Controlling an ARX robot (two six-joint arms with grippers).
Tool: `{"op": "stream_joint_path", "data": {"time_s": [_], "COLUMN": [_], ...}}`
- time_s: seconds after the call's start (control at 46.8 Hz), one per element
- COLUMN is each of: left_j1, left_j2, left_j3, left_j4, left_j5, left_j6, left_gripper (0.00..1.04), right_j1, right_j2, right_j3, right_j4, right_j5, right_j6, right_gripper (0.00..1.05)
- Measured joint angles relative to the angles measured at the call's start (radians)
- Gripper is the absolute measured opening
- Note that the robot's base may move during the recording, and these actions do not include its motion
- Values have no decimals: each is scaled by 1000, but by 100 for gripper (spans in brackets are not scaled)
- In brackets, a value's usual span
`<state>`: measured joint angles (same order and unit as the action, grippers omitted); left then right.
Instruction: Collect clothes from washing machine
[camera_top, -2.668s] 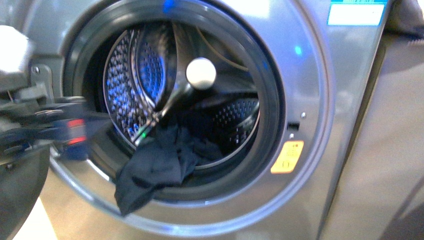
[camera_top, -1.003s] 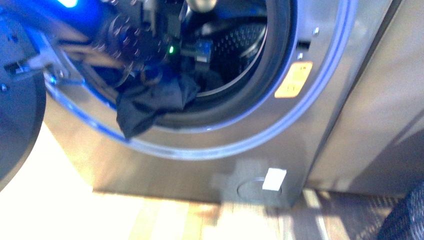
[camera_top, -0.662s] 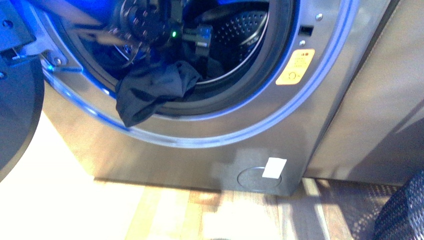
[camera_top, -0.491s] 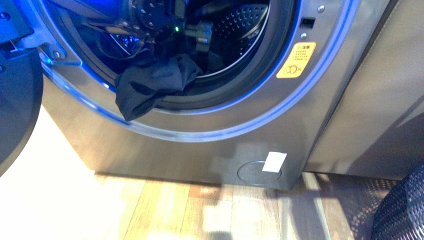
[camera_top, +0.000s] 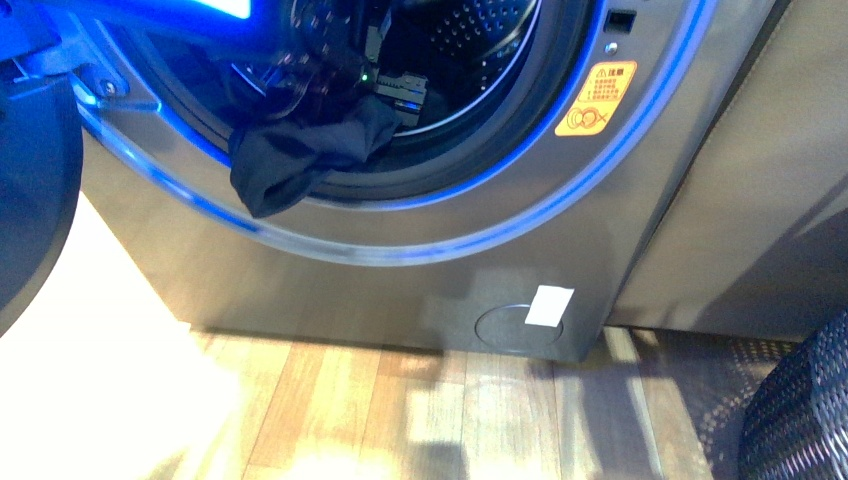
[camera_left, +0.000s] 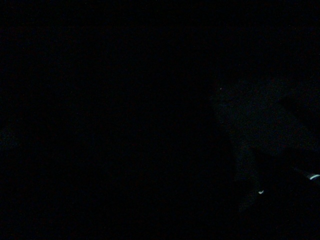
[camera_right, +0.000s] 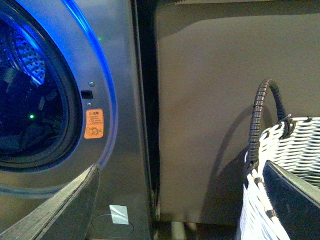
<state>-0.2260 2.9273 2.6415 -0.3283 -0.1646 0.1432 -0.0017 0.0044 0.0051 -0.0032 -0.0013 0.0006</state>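
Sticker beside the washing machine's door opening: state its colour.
The sticker is yellow-orange with dark markings; the front view shows it best.

**Q:** What sort of place is shown?

**A:** A laundry area, domestic in look. Front view: a silver-grey front-loading washing machine (camera_top: 350, 300) stands on a wood-plank floor (camera_top: 400, 420). Its round door (camera_top: 35, 200) is swung open and its perforated drum (camera_top: 480, 30) is lit blue.

**Q:** What else supports this?

**A:** A yellow caution sticker (camera_top: 596, 98) sits beside the drum's mouth. Right wrist view: a plain grey panel (camera_right: 210, 100) stands just beside the machine, with a white woven basket (camera_right: 295, 145) with a dark handle (camera_right: 260, 115) near it.
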Motion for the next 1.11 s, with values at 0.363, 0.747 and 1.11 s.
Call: {"op": "stream_joint_path", "data": {"time_s": [0.363,0.747,1.11], "left_j1": [6,19,19], "left_j2": [82,-106,-369], "left_j3": [154,-222,-679], "left_j4": [-132,121,423], "left_j5": [-40,8,96], "left_j6": [13,14,23], "left_gripper": [80,31,8], "right_j1": [0,0,0], "right_j2": [0,0,0], "right_j3": [0,0,0], "right_j4": [0,0,0], "right_j5": [0,0,0], "right_j6": [0,0,0], "right_gripper": [97,97,97]}}
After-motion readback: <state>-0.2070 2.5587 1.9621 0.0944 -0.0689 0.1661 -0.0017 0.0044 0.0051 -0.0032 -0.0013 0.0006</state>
